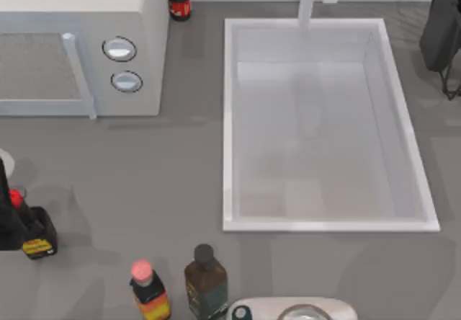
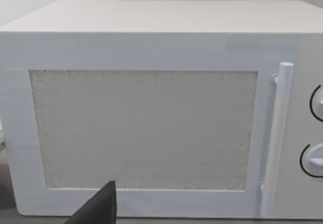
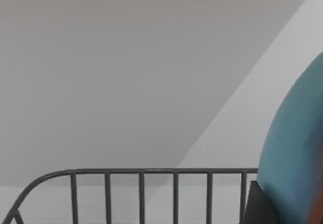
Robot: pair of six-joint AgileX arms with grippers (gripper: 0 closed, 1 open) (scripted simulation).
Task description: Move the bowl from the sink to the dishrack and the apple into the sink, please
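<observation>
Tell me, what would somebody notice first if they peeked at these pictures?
Probably the big white sink on the right half of the table, with nothing showing inside it. Next, the white microwave at the top left, which the left wrist view faces head-on. Then the blue bowl, seen close up in the right wrist view beside the dark bars of the dishrack.
</observation>
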